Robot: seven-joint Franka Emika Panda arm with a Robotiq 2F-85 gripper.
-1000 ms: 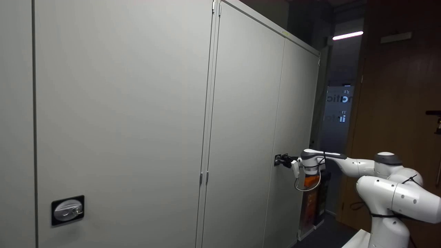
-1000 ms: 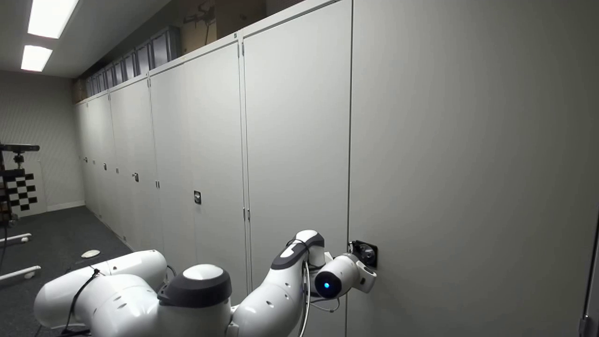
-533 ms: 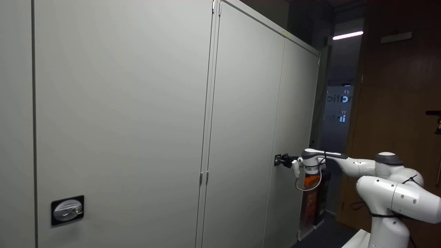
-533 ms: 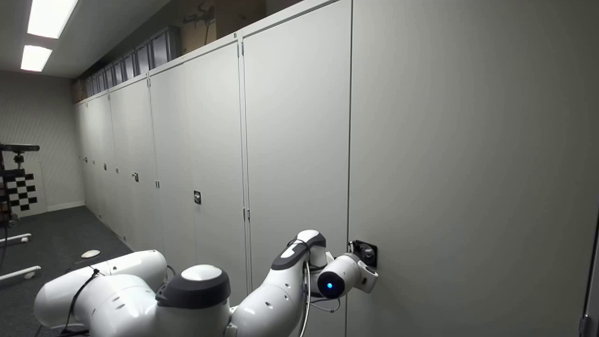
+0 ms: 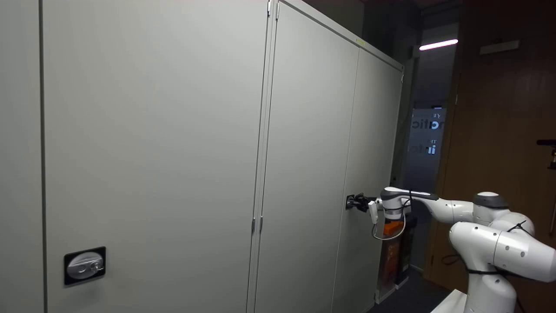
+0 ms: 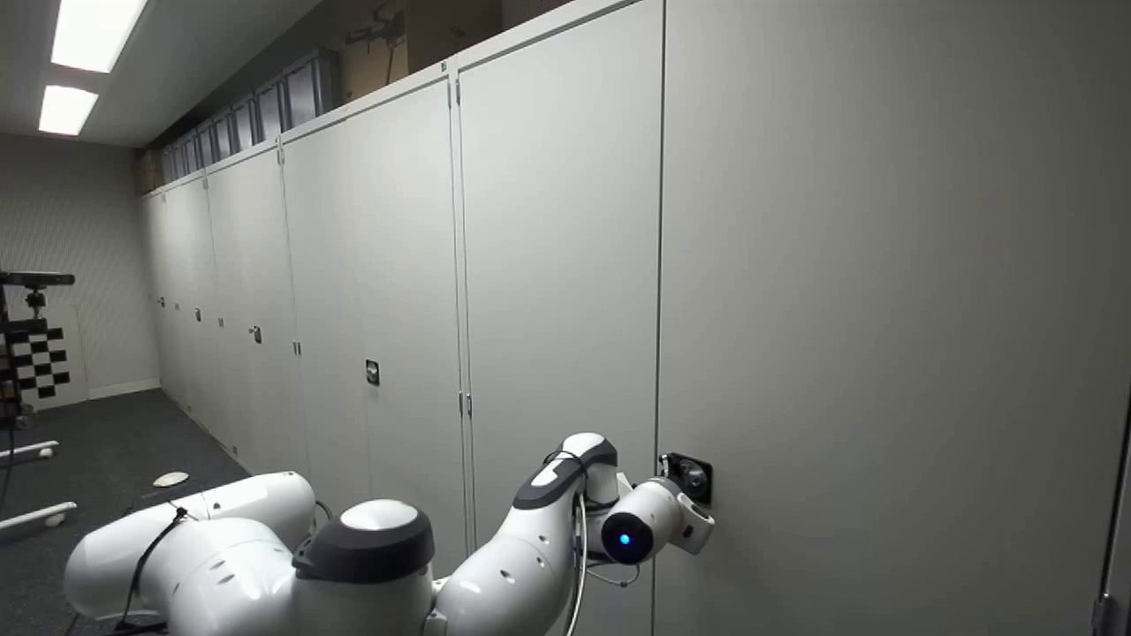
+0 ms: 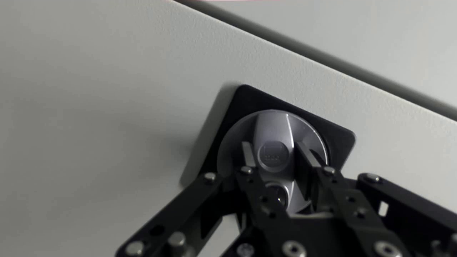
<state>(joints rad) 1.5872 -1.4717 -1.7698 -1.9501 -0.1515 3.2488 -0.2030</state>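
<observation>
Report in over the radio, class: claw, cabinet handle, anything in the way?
Claw straddling the silver handle's ridge, firm grip unconfirmed. Cabinet door appears shut. No obstruction seen between claw and handle.

- Neighbouring cabinet [image 5: 152, 130], grey, closed, near left in an exterior view; I note one silver-and-black handle [image 5: 82, 266] on it.
- Ceiling lights [image 6: 99, 34], two, both lit, left in an exterior view; I count one near, one far.
- Grey bins [image 6: 303, 93], one row, which I see atop the far cabinets [image 6: 243, 247].
- Cardboard box [image 6: 375, 53], printed, just right of the bins.
- Checkerboard [image 6: 40, 362], black and white, far left.
- White disc-like object [image 6: 171, 480], on the dark floor [image 6: 97, 433], left; I cannot identify it.
- Glass panel [image 5: 423, 163], pale lettering, far right.
- Wooden door [image 5: 499, 130], brown, right of that panel.
- Orange item [image 5: 392, 228], low, partly hidden from me.
</observation>
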